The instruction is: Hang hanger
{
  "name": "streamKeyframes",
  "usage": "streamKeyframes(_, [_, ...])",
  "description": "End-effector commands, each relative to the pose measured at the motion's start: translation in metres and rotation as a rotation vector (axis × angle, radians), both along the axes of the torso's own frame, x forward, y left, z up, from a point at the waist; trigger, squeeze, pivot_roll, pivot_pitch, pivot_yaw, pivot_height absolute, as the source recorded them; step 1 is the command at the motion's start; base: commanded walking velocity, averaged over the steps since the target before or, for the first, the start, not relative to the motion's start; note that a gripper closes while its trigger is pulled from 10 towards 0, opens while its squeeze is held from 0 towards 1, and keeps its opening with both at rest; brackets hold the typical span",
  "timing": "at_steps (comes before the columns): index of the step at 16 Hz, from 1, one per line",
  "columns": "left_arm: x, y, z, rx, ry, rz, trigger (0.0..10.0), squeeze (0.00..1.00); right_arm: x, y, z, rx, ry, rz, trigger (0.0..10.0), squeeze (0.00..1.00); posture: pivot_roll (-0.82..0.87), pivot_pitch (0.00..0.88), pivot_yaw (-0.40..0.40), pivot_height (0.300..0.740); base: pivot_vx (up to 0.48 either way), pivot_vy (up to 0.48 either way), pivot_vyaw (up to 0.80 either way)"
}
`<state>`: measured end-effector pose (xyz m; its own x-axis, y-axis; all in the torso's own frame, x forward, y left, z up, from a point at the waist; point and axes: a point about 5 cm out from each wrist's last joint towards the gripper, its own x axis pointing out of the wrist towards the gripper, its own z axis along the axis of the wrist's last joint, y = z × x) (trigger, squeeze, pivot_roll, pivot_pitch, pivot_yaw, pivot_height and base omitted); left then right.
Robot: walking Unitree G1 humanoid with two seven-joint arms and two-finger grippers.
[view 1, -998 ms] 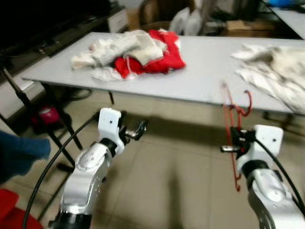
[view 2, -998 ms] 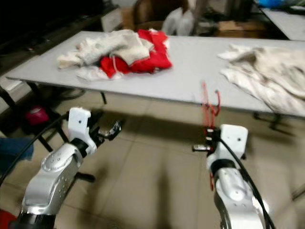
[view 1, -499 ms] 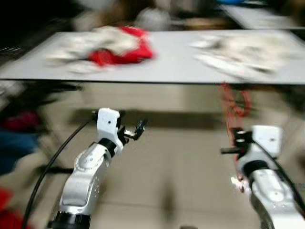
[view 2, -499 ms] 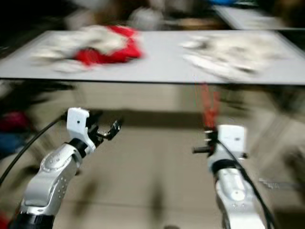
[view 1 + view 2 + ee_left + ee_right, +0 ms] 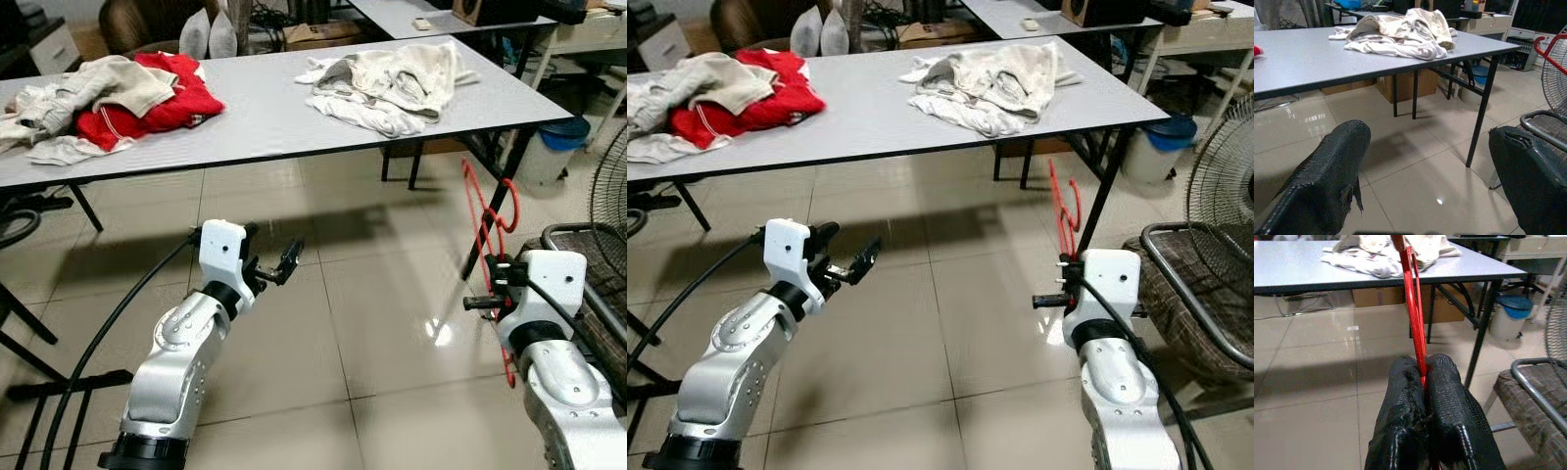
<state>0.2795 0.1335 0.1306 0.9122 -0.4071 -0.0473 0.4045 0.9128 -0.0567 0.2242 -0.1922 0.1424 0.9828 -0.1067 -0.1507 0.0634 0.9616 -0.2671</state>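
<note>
A red hanger [image 5: 484,223] stands upright in front of my right arm, hook [image 5: 508,205] at the top. My right gripper [image 5: 482,302] is shut on its lower part; in the right wrist view the two black fingers [image 5: 1449,396] pinch the red hanger wire [image 5: 1411,293] between them. My left gripper [image 5: 286,262] is held out over the tiled floor, open and empty, with its pads [image 5: 1337,171] wide apart in the left wrist view.
A long grey table [image 5: 265,127] ahead carries a red and beige clothes pile [image 5: 118,93] and a white garment heap [image 5: 392,78]. At the right are a fan [image 5: 609,186], a dark wicker seat [image 5: 593,264] and a blue bin [image 5: 560,137]. Black stand legs [image 5: 39,382] cross the floor at left.
The camera has swung right, so the table and clothes sit further left and the fan and seat have come into view. Both arms keep their pose; the hanger stays in the right gripper.
</note>
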Motion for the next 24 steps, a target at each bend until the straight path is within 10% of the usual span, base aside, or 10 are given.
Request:
streamKeyframes(1, [-0.002,0.006,0.002,0.009,-0.004,0.013,10.0,0.0,0.001,0.004,0.003,0.005,-0.01,0.015,10.0,0.0,-0.14,0.0,0.067,0.74,0.0,0.0,0.0])
streamKeyframes(24, [-0.005,0.002,0.015,-0.003,-0.026,-0.079,10.0,0.0,-0.007,0.0,0.019,-0.039,-0.058,-0.048,10.0,0.0,-0.13,0.055,0.107,0.74,0.128,0.0,-0.66])
